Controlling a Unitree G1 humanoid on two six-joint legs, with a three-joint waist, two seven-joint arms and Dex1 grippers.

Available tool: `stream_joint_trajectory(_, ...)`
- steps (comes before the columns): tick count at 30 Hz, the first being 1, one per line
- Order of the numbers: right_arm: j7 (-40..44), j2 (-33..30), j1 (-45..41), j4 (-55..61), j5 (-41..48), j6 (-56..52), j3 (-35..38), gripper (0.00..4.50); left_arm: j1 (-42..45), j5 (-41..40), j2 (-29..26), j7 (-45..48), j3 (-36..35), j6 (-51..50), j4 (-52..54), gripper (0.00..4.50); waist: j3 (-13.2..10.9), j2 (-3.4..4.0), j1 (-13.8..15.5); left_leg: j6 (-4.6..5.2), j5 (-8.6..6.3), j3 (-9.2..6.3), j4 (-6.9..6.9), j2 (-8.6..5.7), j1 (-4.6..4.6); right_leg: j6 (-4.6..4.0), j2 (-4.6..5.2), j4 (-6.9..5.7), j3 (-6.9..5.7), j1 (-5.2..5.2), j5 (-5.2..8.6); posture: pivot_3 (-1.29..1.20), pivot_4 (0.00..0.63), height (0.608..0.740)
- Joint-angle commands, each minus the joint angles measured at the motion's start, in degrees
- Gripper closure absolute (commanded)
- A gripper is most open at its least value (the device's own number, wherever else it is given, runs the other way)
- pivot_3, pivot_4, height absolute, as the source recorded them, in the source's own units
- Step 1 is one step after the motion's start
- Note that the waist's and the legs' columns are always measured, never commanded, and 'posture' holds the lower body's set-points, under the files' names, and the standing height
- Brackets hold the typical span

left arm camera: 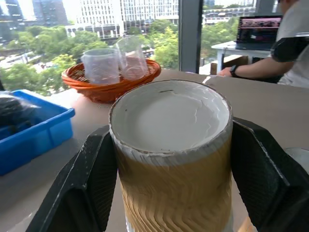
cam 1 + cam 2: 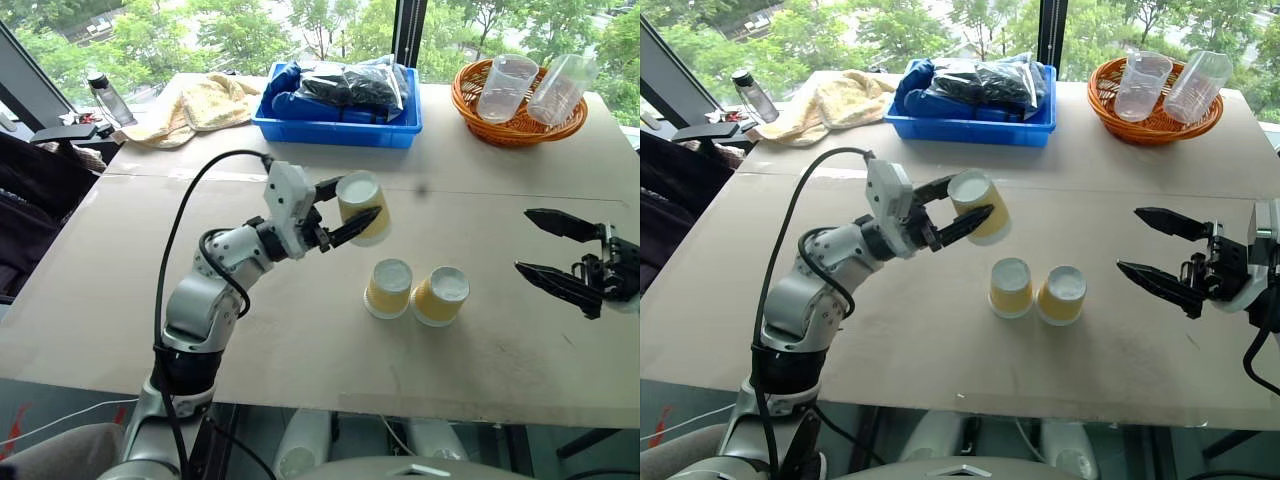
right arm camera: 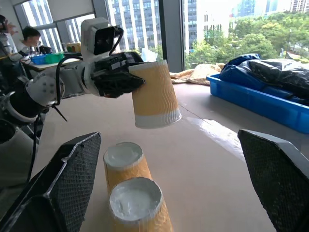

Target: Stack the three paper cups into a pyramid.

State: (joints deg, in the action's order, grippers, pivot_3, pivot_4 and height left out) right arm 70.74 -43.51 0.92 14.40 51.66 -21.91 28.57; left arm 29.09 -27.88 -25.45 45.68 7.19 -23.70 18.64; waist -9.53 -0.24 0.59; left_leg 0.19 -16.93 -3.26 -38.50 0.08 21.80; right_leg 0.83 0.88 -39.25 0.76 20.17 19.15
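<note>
Left gripper (image 2: 345,215): closed on the third paper cup (image 2: 363,207), one black finger on each side of the yellow wall. The hold is taken at mid-height, judged so that rim and base are both left free for setting down.

Held cup: carried upside down and tilted, white recessed base uppermost, white rim lowest. It is clear of the table (image 2: 300,340), up and to the left of the other two cups, not touching them. The inverted attitude matches the base cups, so it can be seated rim-down.

Base cup, left (image 2: 388,288): upside down on the table, recessed base up.

Base cup, right (image 2: 441,296): upside down, just beside the left one; the walls appear to touch at the rim. The pair is set close so that one cup can bridge both bases.

Right gripper (image 2: 560,250): empty, jaws spread wide, held apart from the pair on the right side; judged to be kept out of the left arm's path.

Task state: base row is laid; top cup is not yet placed.

Next move, judged: the held cup is to be levelled and centred over the seam between the pair before release.

Risk: an off-centre release may tip the light cup or push the base cups apart.
</note>
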Motion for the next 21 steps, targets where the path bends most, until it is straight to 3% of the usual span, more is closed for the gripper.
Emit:
stream_joint_trajectory(1,1.0,-0.7,2.0,1.0,-0.5,1.9,3.5,0.0,3.8,-2.9,0.4,4.7,2.6,-2.2,1.5,1.16,0.0,0.0,-0.1,0.0,0.0,0.0,0.0,0.0,-0.01,0.0,0.0,0.01,0.01,0.0,0.0,0.0,0.15,0.74)
stream_joint_trajectory(10,-1.3,1.9,9.9,6.3,2.5,1.7,9.3,0.0,12.6,-6.7,1.3,14.5,5.6,-8.7,-4.9,1.16,0.0,-0.01,0.1,0.0,0.0,0.01,-0.05,0.0,-0.01,0.01,-0.04,-0.12,0.04,0.02,0.01,0.0,0.15,0.74)
stream_joint_trajectory(21,-1.8,3.9,15.1,10.3,5.1,1.7,10.7,0.0,12.8,-3.5,1.2,18.2,9.2,-7.9,-4.5,1.16,0.0,0.0,0.1,-0.01,0.0,0.01,-0.12,0.0,-0.03,0.01,-0.06,-0.16,0.09,0.01,0.01,0.0,0.15,0.74)
